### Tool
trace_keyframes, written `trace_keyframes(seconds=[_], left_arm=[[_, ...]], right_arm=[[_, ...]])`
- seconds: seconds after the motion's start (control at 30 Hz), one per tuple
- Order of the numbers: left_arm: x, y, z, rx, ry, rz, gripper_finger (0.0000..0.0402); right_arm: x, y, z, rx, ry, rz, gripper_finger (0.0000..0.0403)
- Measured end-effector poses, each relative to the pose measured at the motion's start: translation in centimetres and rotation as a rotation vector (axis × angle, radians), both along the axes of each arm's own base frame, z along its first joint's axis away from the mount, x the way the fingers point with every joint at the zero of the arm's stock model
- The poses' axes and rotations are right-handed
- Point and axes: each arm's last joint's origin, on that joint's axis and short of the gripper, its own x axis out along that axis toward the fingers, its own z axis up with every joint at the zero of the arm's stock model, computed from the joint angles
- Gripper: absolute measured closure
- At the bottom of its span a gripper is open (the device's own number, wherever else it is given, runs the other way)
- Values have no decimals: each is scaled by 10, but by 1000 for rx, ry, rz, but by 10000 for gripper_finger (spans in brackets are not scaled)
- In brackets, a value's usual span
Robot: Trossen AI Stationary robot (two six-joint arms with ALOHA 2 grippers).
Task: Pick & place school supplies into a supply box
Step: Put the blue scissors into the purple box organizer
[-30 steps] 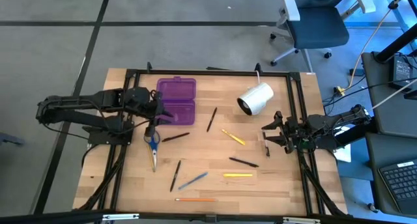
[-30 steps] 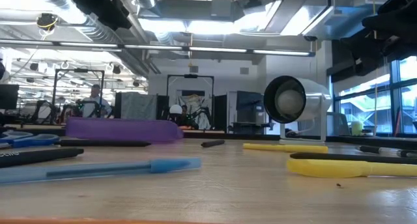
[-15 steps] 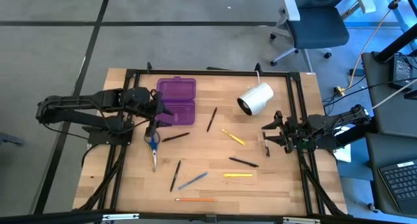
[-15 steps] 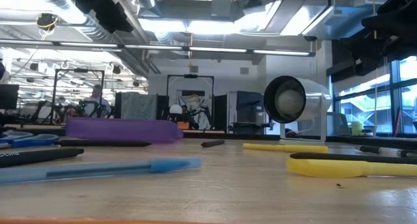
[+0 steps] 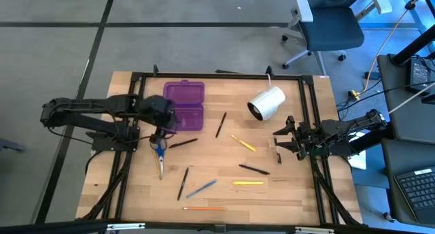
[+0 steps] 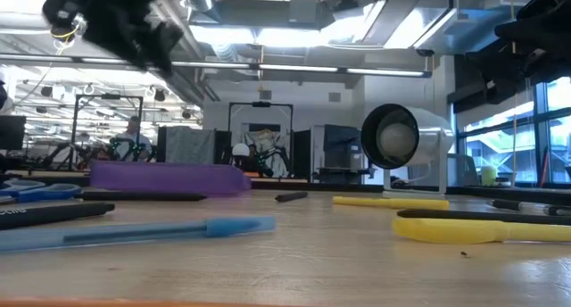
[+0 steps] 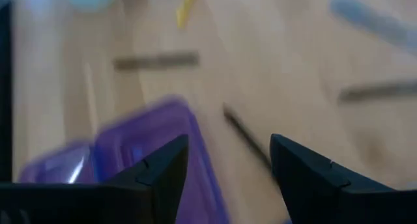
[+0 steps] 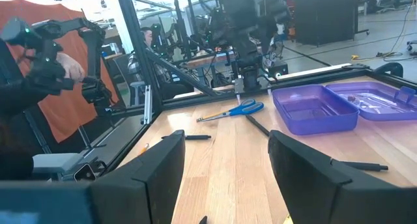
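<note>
No legible text, labels, brands, numbers or signs appear in any view. The black pen (image 6: 55, 214) nearest the low camera carries pale lettering on its barrel (too small and dim to read).

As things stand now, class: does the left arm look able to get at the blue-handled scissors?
Probably yes. The left gripper hovers with open fingers by the open purple box, and the scissors lie just beside it on bare wood, with nothing on top of them or in between.
</note>
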Motion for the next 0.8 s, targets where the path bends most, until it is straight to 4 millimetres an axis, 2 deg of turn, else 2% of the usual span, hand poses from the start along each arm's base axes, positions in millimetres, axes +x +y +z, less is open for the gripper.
trace_keyframes(seconds=[0.3, 0.63, 0.8], left_arm=[[7, -1, -30, 16, 299, -39, 224], [13, -22, -57, 162, 584, -261, 233], [20, -30, -71, 172, 673, -320, 233]], right_arm=[[0, 0, 0, 0, 0, 0, 178], [0, 0, 0, -2, 0, 0, 178], [0, 0, 0, -1, 0, 0, 178]])
